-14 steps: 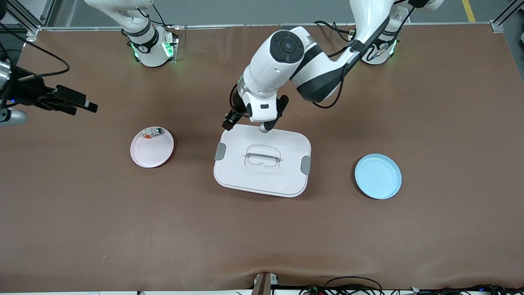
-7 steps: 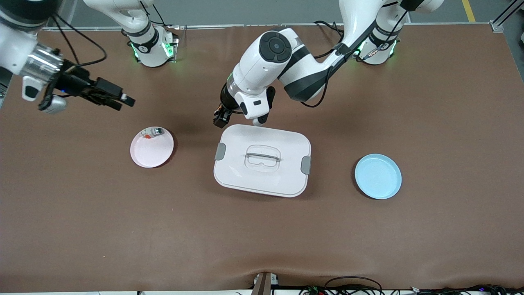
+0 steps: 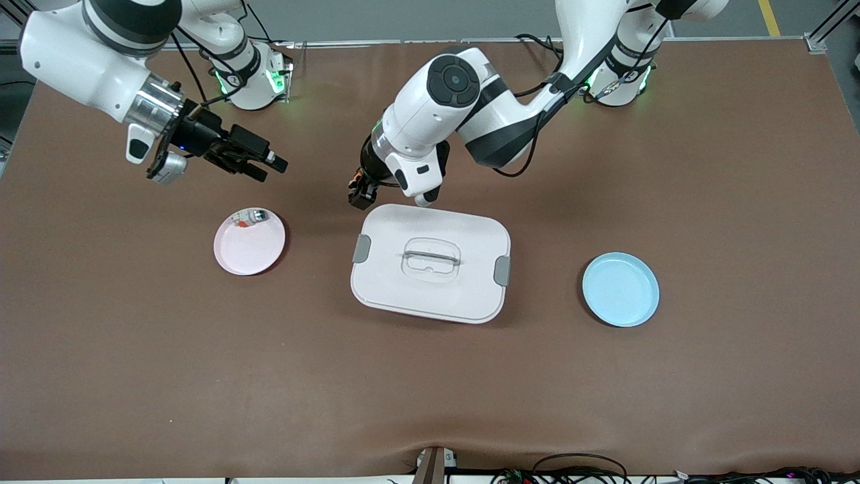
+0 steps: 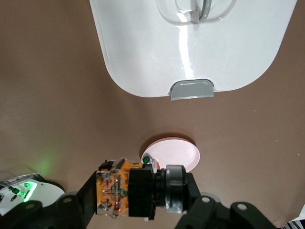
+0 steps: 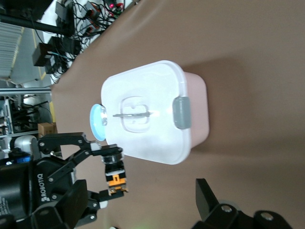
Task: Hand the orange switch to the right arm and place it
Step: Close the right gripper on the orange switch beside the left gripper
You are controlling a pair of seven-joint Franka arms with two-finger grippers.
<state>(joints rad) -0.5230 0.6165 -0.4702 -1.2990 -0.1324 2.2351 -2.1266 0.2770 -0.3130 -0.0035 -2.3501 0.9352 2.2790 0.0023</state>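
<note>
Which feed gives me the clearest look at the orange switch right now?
The left wrist view: the orange switch fills the foreground, held in the left gripper, stripes and black body plain. The right wrist view shows it smaller, in that same gripper. In the front view it is only a dark speck beside the white box.

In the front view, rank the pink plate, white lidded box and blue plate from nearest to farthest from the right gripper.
Right gripper hangs over bare table.
1. Pink plate, toward the right arm's end.
2. White lidded box, mid-table.
3. Blue plate, toward the left arm's end.
</note>
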